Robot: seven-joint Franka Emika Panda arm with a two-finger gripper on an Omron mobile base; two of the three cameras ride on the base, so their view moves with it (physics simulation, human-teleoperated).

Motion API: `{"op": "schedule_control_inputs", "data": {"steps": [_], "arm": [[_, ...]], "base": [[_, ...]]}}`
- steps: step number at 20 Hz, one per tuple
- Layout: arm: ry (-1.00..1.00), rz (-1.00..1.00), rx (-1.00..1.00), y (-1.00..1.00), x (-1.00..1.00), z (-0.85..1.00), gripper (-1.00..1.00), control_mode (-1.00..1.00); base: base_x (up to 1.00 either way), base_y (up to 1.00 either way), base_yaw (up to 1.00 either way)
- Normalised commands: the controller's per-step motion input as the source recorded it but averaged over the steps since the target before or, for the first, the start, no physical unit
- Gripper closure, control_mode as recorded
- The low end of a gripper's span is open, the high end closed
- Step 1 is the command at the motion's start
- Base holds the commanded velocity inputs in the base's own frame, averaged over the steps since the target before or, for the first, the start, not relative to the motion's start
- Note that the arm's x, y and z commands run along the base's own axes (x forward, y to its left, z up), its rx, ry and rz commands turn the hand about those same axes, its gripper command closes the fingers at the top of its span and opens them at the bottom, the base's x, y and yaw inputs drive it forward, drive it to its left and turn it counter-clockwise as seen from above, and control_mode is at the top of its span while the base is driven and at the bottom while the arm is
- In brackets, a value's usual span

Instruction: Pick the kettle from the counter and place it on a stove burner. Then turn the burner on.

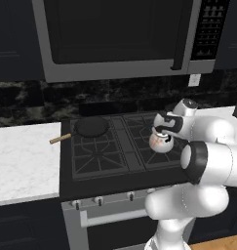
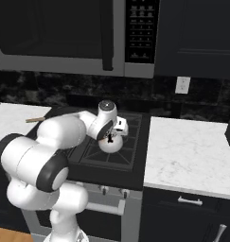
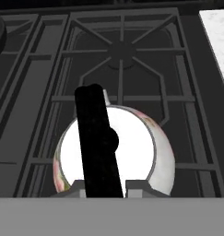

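The kettle, whitish with reddish blotches, is over the front right stove burner of the black cooktop. My gripper comes down on it from above and is shut on its black arched handle. Whether the kettle's base rests on the grate is hidden by its belly. The rear right burner head lies beyond it. The counter flanks the stove on both sides.
A flat black pan with a wooden handle sits on the rear left burner. The knobs line the stove's front panel. A microwave hangs above the cooktop. My own white arm covers the cooktop's right front.
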Motion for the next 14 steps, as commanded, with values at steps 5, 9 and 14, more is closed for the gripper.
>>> {"op": "schedule_control_inputs", "data": {"steps": [5,9,14], "arm": [[0.00,0.00,0.03,0.00,0.00,-0.07,-1.00,-1.00],[0.00,0.00,0.00,0.00,0.00,0.00,-1.00,-1.00],[0.00,0.00,0.00,0.00,0.00,0.23,-1.00,-1.00]], "base": [[0.00,0.00,0.00],[0.00,0.00,0.00],[0.00,0.00,0.00]]}}
